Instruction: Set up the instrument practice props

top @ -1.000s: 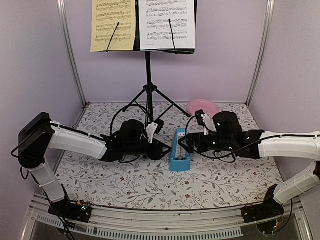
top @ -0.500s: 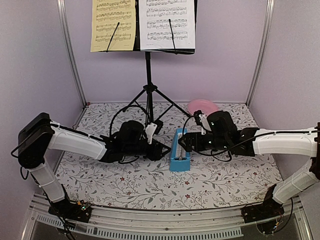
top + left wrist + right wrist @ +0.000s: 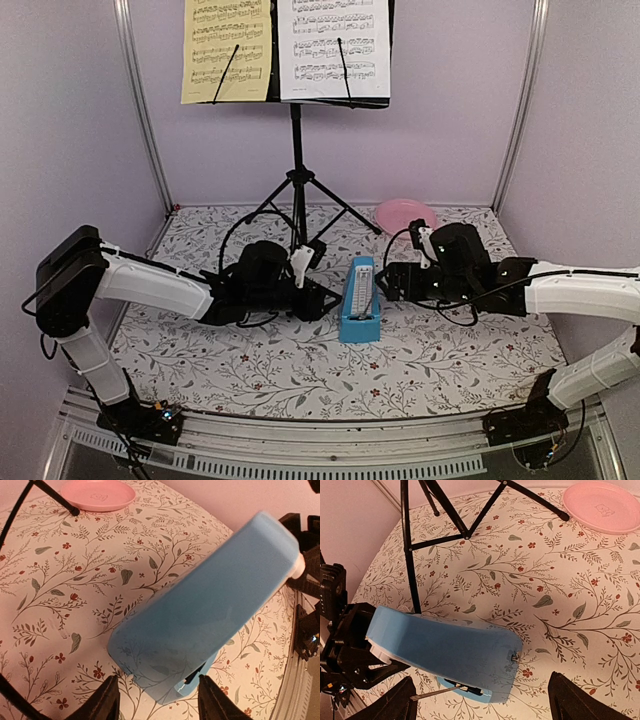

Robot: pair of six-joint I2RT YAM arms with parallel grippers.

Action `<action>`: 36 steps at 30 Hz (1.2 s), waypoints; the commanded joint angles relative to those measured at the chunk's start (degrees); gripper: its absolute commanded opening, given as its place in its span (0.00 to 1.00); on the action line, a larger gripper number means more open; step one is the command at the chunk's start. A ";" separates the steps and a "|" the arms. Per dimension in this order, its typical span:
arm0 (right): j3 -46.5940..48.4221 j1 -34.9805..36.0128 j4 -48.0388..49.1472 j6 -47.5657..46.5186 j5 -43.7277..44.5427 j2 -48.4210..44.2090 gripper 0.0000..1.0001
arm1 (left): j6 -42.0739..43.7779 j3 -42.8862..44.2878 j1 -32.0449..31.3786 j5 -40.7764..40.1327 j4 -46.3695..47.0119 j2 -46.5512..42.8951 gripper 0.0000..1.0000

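Observation:
The black music stand (image 3: 296, 150) stands on its tripod at the back. It holds a pale-yellow sheet (image 3: 227, 50) and a white sheet (image 3: 333, 48) of printed music. The blue metronome (image 3: 359, 300) stands on the floral cloth between both grippers. My left gripper (image 3: 325, 298) is open, just left of it. In the left wrist view the metronome (image 3: 210, 605) sits just past that gripper (image 3: 157, 702). My right gripper (image 3: 390, 283) is open, a little to its right. In the right wrist view the metronome (image 3: 445, 655) lies ahead of that gripper (image 3: 487, 705), untouched.
A pink round plate (image 3: 405, 214) lies at the back right, also in the left wrist view (image 3: 97, 494) and the right wrist view (image 3: 605, 505). The tripod's legs (image 3: 445, 515) spread over the cloth behind the metronome. Lilac walls close in the back and sides.
My right gripper has drawn back to the right, away from the metronome. The metronome now stands freer. The left arm has barely moved.

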 commanded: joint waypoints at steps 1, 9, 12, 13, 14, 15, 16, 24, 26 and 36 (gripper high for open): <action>-3.25 -3.06 -3.27 1.36 1.66 -2.29 0.92 | 1.13 0.39 0.10 0.01 -0.58 -1.82 0.55; -7.39 -9.77 -5.15 1.42 -1.60 -4.30 0.91 | 1.28 -1.08 0.52 -0.80 -1.18 -4.16 0.55; -8.39 -12.52 -6.75 1.53 -2.60 -6.87 0.92 | 1.12 -2.13 0.71 -1.08 -1.34 -5.20 0.55; -8.82 -13.74 -7.43 1.72 -3.02 -8.12 0.92 | 1.05 -2.62 0.76 -1.17 -1.35 -5.59 0.55; -9.53 -15.33 -7.97 1.80 -3.48 -9.48 0.93 | 0.94 -3.01 0.79 -1.20 -1.40 -5.91 0.55; -10.13 -16.88 -8.55 1.82 -3.99 -10.83 0.93 | 0.94 -3.32 0.84 -1.31 -1.47 -6.23 0.55; -10.65 -18.61 -9.45 1.66 -4.39 -12.16 0.93 | 0.91 -3.71 0.87 -1.46 -1.45 -6.61 0.55; -12.50 -32.68 -10.93 -0.15 -15.11 -16.90 0.97 | -0.34 -7.82 3.39 -3.94 -1.51 -12.96 0.55; -11.29 -32.96 -10.93 -0.96 -17.51 -16.45 0.99 | -0.85 -9.25 4.57 -4.48 -1.37 -15.64 0.55; -5.82 -32.97 -9.95 -4.08 -26.92 -13.71 0.99 | -3.60 -14.66 10.59 -5.14 -5.22 -25.44 0.61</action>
